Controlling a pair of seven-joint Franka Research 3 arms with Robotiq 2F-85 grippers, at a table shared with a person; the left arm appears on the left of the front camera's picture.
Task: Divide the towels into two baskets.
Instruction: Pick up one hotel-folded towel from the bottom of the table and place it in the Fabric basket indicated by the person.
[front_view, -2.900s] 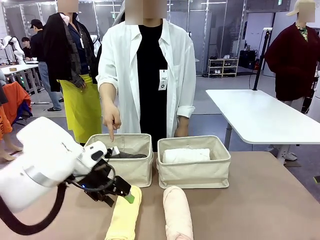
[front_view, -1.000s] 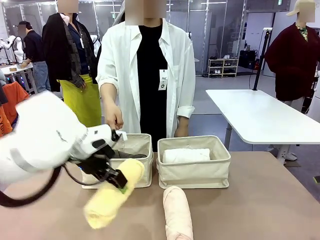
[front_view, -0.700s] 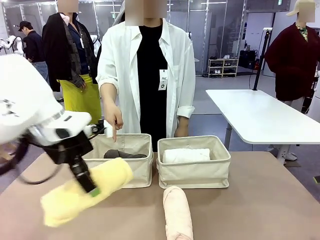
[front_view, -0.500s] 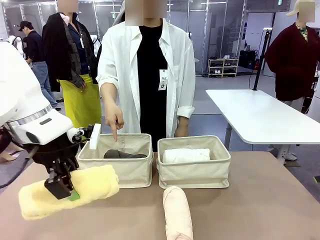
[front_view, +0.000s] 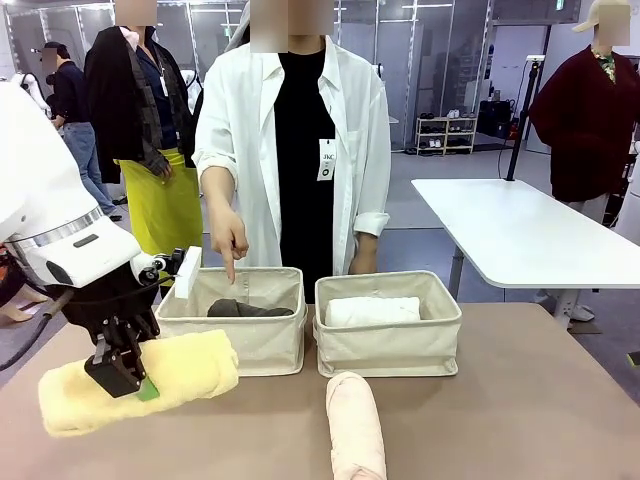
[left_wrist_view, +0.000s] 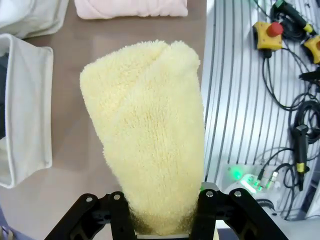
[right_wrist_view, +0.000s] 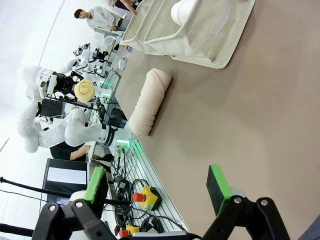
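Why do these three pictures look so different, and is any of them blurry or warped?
Front view: even ceiling light, sharp, hardly any shadows. Left wrist view: the yellow towel shows crisp pile, but the wide lens bows the ribbed metal edge beside the table. Right wrist view: turned sideways, upper left washed out white by glare; the pink towel is clear.

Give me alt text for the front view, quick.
The left gripper holds the yellow towel above the table, beside the left basket. That basket holds the grey towel, the right basket the white towel; the pink towel lies on the table. A person's hand points into the left basket.
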